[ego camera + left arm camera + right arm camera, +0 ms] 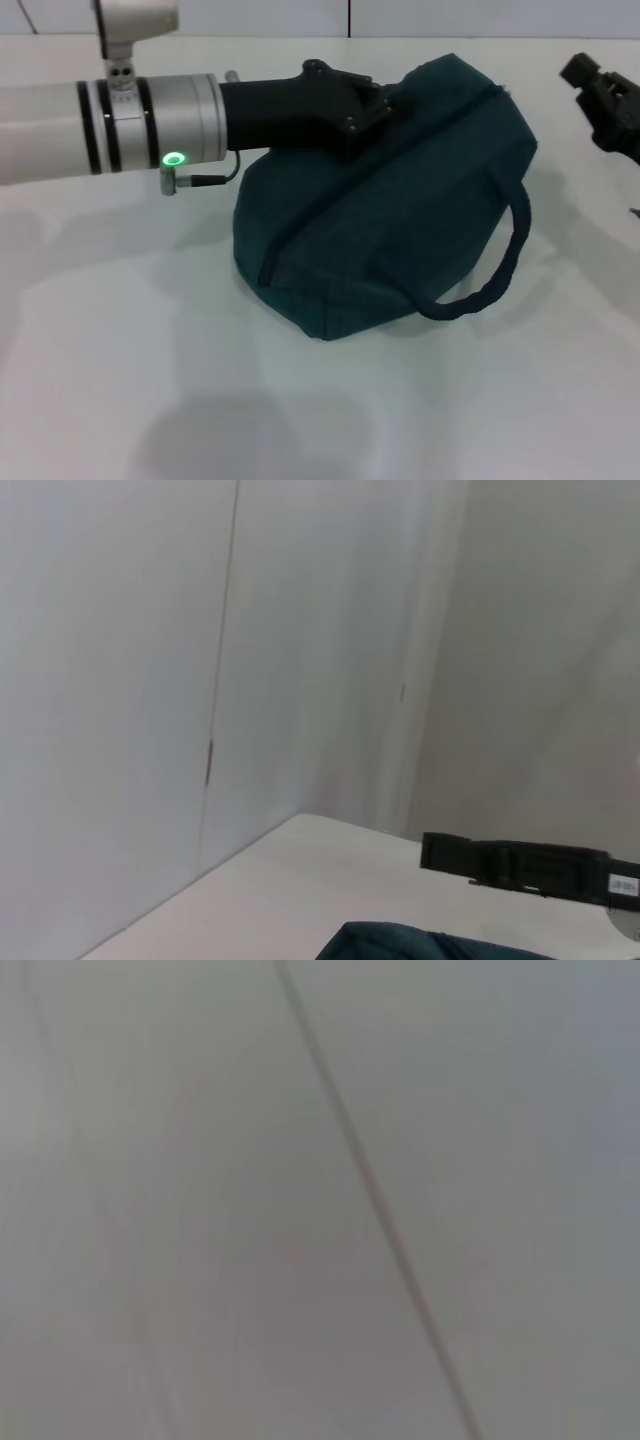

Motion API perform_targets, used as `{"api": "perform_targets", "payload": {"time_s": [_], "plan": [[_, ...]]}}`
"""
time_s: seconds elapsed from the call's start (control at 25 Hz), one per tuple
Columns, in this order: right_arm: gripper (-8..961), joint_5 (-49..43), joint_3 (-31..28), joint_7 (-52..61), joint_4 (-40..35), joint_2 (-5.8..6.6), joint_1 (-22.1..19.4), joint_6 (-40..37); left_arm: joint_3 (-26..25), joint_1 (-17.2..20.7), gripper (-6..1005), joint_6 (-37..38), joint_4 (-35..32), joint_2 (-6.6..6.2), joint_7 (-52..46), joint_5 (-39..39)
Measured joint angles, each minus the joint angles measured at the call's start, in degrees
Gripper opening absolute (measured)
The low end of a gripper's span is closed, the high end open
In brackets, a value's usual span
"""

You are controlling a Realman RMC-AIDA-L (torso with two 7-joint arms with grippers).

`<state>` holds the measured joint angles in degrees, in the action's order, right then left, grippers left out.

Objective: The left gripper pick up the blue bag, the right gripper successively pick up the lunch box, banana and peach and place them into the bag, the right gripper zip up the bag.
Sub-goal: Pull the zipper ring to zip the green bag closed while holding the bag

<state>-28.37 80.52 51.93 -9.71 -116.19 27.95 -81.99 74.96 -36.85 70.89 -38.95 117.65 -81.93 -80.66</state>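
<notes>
The blue bag [400, 220] lies on the white table [150, 330] in the head view, its zipper seam running across the top and one looped handle [500, 270] hanging over the near right side. My left gripper [372, 110] reaches in from the left on its silver wrist with the green light and rests against the bag's upper left end. My right gripper [592, 85] hovers apart from the bag at the far right edge. The left wrist view shows a corner of the bag [420, 945] and the right gripper [470, 858] beyond it. The lunch box, banana and peach are out of view.
White wall panels [150, 680] stand behind the table's far edge. The right wrist view shows only a grey surface with a dark seam [370, 1190]. Bare table top spreads in front of the bag and to its left.
</notes>
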Motion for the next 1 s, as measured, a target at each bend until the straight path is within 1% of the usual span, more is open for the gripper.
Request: {"api": "perform_targets", "payload": {"time_s": [0.08,0.24,0.44,0.56,0.72,0.84,0.96,1.0], "plan": [[128,0.86,-0.01,-0.12,0.01,0.06,-0.46,0.74,-0.03,0.97,53,0.06,-1.09,-0.05,0.01,-0.06],[144,2.13,-0.1,-0.19,0.07,0.23,-1.67,1.18,-0.06,1.21,53,0.13,-1.29,-0.37,0.02,-0.15],[165,1.28,0.4,-1.16,0.13,0.55,-1.87,1.59,-0.68,1.31,52,2.04,-1.3,-0.74,0.02,-0.19],[177,-1.01,0.68,-4.67,0.11,0.9,-2.16,2.12,-1.57,1.39,52,3.41,-1.3,-0.77,0.02,-0.2],[193,-1.95,0.72,-10.43,-0.36,0.8,-3.19,3.52,-1.6,1.42,51,3.62,-1.3,-0.76,0.02,-0.21],[206,-2.02,1.22,-11.16,-0.46,0.65,-2.99,4.27,-1.44,1.26,51,3.92,-1.3,-0.64,0.02,-0.23],[218,-2.42,2.02,-11.16,-0.68,0.52,-1.88,5.54,-1.3,1.01,51,4.56,-1.28,-0.59,-0.09,-0.24],[251,-2.57,2.07,-11.09,-0.74,0.47,-1.36,6.16,-1.28,0.98,51,4.63,-1.28,-0.52,-0.14,-0.24]]}}
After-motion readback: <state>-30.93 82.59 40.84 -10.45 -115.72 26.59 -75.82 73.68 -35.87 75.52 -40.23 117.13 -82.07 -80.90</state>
